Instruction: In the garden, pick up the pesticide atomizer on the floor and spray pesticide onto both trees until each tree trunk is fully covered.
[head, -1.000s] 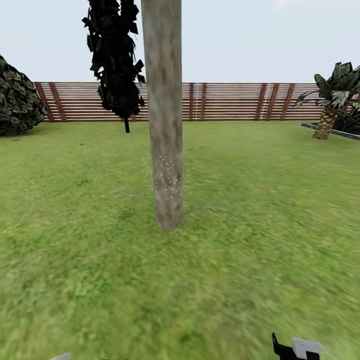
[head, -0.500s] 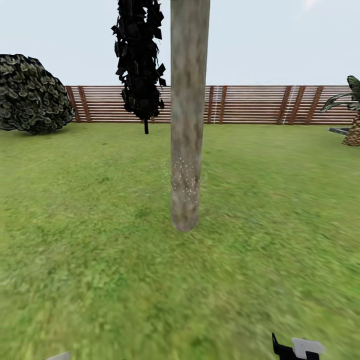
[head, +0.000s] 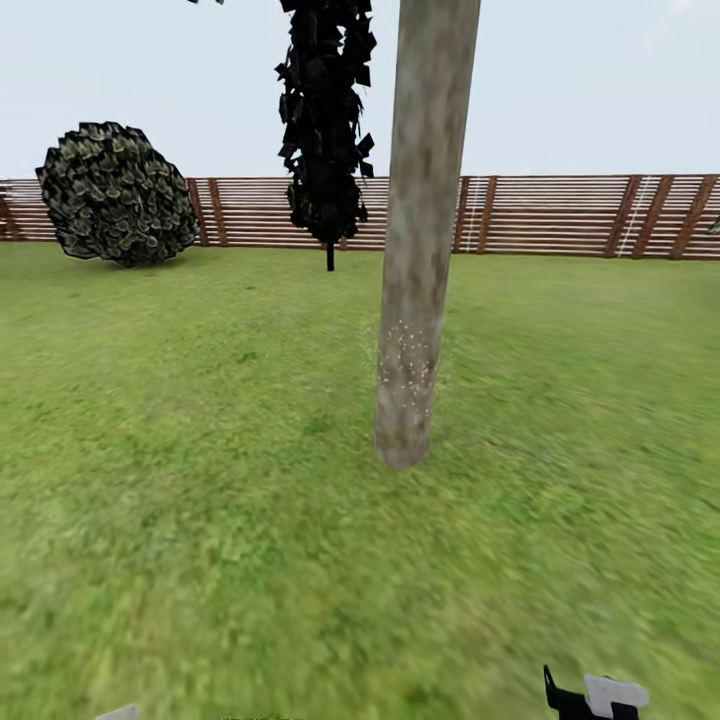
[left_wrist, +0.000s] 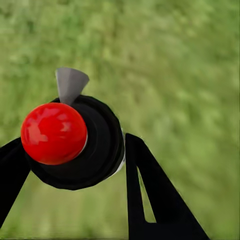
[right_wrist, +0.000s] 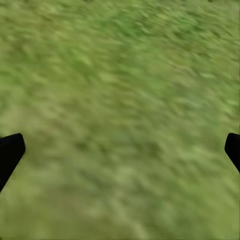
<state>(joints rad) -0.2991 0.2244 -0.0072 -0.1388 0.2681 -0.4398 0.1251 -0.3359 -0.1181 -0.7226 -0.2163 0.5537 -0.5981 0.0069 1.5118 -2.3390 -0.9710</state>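
We see the garden's green lawn (head: 200, 480) all around, with a brown fence (head: 560, 215) behind. A thick grey tree trunk (head: 415, 260) stands ahead — small pale dots speckle it low down, maybe spray. Our left hand (left_wrist: 75, 150) is pinching the atomizer (left_wrist: 80, 142) — black, with a red ball on top. Our right hand (right_wrist: 120, 147) is spread wide over the grass.

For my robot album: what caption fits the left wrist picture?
Left claw shut on the red-topped black atomizer above blurry grass.
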